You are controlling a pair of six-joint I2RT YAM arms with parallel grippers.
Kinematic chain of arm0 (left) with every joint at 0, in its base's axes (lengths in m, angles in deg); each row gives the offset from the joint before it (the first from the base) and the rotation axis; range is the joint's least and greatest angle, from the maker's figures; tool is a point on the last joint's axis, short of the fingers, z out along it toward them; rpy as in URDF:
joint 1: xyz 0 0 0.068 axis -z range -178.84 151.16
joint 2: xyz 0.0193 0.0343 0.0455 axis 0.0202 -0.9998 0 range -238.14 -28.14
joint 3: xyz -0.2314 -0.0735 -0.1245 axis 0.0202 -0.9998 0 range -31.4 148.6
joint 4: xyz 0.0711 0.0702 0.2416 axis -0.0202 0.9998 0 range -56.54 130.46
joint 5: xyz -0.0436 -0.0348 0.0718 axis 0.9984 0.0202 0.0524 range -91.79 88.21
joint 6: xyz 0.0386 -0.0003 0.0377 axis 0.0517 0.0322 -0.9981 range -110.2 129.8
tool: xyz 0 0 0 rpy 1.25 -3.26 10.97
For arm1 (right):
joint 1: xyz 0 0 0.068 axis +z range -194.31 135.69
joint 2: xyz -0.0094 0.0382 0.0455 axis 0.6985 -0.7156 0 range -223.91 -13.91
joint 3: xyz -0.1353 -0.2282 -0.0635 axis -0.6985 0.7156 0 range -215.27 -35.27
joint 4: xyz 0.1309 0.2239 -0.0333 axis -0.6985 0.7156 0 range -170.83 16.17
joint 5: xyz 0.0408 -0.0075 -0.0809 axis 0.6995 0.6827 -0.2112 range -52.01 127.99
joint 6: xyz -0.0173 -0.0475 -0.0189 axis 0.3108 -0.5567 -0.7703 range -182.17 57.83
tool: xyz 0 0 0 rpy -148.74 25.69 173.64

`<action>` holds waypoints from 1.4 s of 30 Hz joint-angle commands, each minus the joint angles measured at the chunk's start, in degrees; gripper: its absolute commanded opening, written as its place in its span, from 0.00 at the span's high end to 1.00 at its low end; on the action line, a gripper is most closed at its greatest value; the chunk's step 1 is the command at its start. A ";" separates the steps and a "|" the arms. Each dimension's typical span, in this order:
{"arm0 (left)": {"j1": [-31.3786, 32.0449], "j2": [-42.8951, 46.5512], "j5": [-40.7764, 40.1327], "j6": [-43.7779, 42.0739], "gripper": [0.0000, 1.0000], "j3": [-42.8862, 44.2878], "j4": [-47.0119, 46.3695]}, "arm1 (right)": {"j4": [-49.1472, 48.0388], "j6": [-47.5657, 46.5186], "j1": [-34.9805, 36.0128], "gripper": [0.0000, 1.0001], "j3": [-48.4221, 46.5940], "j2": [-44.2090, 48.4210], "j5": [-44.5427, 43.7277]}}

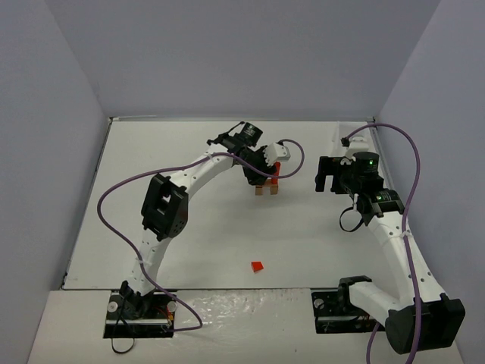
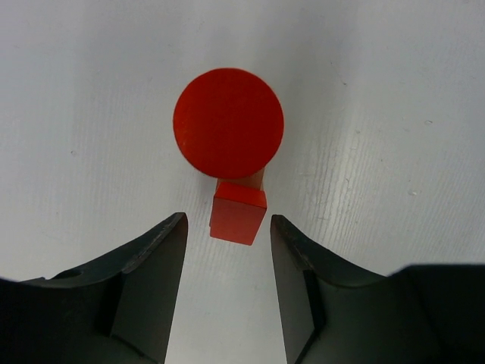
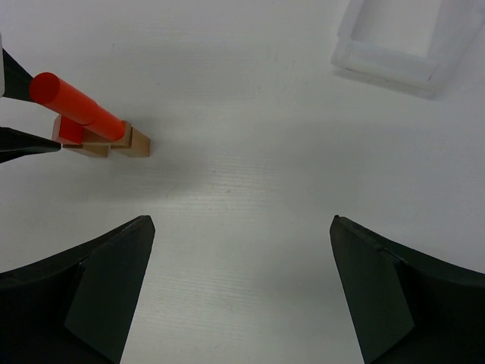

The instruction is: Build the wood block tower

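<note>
table (image 1: 212, 250): white, carrying everything.
left arm (image 1: 163, 208): stretched to the far middle, wrist pointing down, left gripper (image 2: 227, 224) straight above the tower.
right arm (image 1: 394, 243): folded at the right; right gripper (image 3: 242, 227) spread wide, empty, facing the tower from well apart.
white tray (image 3: 402, 45): far right corner.
wood block tower (image 1: 269, 182): far middle, nearer the left gripper.
red cylinder (image 2: 228, 123): stood on end on the tan block (image 3: 136, 142), long axis vertical, end-on to the left wrist.
small red block (image 2: 238, 214): at the cylinder's foot, between the left jaws, which stood narrowly apart, touching nothing.
red wedge (image 1: 258, 266): loose near the bases, probably next; it lay base-ward of both grippers.
</note>
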 commanded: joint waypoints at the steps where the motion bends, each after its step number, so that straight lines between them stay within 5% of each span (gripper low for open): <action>1: -0.24 10.25 -1.99 1.54 0.55 1.44 -2.27 | -2.17 -1.08 -0.20 0.01 -2.21 1.64 1.20; 8: -0.67 21.37 -6.58 8.79 0.55 -7.61 -8.25 | -2.05 -1.64 0.03 0.01 -3.47 3.21 2.33; 16: -0.93 41.51 -16.97 25.86 0.55 -34.23 -23.97 | -0.03 1.05 3.34 0.03 -2.84 4.96 3.92; 25: 2.28 52.98 -14.58 44.44 0.56 -51.10 -21.38 | 0.64 8.69 10.65 0.04 1.16 6.09 -2.44; 30: 4.04 57.35 -21.80 52.19 0.56 -58.75 -20.14 | 1.66 10.67 12.75 0.07 2.71 6.13 -0.51; 42: 2.09 60.61 -36.56 54.64 0.48 -58.27 -13.32 | 3.75 26.60 42.77 0.10 6.01 1.75 -15.84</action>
